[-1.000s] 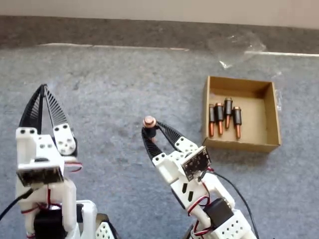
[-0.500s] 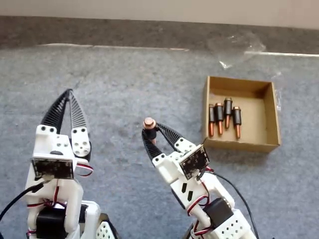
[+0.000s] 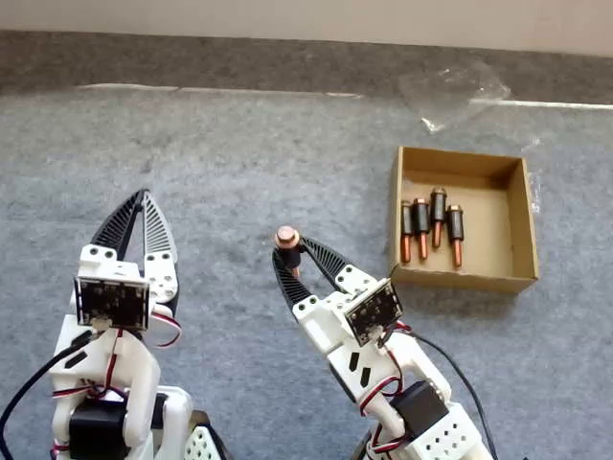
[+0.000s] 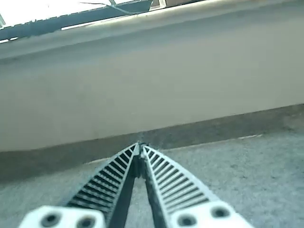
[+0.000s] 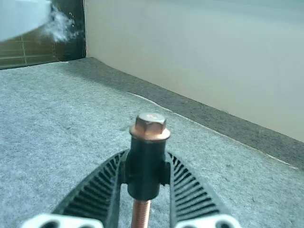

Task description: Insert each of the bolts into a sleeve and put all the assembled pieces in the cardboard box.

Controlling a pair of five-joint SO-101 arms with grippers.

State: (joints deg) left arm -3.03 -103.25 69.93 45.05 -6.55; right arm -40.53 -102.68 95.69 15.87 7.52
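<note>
My right gripper [image 3: 291, 254] holds an assembled piece, a copper bolt [image 3: 286, 236] inside a black sleeve [image 5: 144, 166], upright above the carpet at mid-table. In the right wrist view the fingers [image 5: 107, 183] clamp the sleeve, with the bolt head [image 5: 150, 126] on top and the shank [image 5: 140, 213] below. The cardboard box [image 3: 522, 206] lies to the right and holds several assembled pieces [image 3: 431, 227]. My left gripper [image 3: 144, 196] is raised at the left, shut and empty, its fingertips [image 4: 140, 147] pressed together.
Grey carpet covers the table. A clear plastic bag [image 3: 455, 91] lies behind the box near the far edge. A pale wall [image 4: 152, 71] rises beyond the carpet.
The left arm has swung right and nearer the centre, its fingertips shifting from far left toward mid-left. The right arm and its held piece have stayed still.
</note>
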